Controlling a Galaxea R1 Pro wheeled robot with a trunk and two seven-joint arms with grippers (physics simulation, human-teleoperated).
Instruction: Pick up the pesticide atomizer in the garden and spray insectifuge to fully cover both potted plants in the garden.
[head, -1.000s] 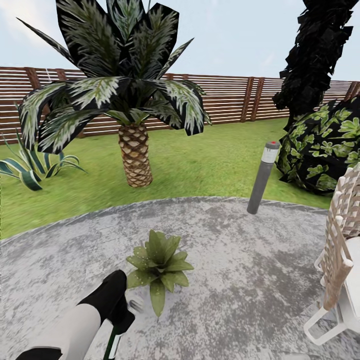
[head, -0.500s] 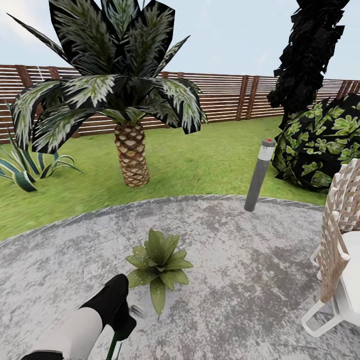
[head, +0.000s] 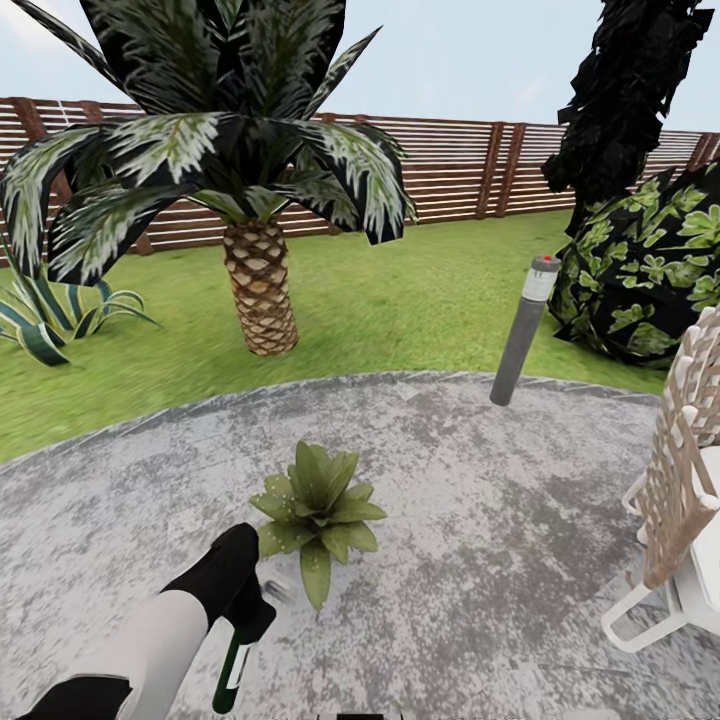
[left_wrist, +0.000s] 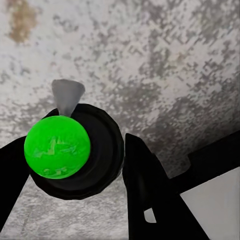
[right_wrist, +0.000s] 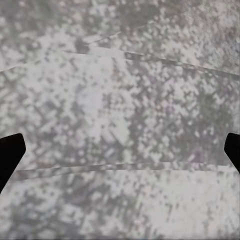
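At 7 o'clock on the patio (head: 480, 520), my left jaws (head: 245, 625) are clamped on the pesticide atomizer (head: 234, 670), just beside the potted plant (head: 318, 505). Spraying step, I judge; next, aim the nozzle over its leaves. Right jaws (right_wrist: 120, 152) spread wide, empty.

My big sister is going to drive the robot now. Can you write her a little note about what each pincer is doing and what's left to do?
Left pincer: shut on the pesticide atomizer, held low beside the potted plant on the stone patio.
Right pincer: open, holding nothing, above bare patio.
Done: atomizer picked up; pale specks already lie on this plant's leaves, though full cover is hard to judge.
Left: finish covering this plant if needed, then find and spray the second potted plant.
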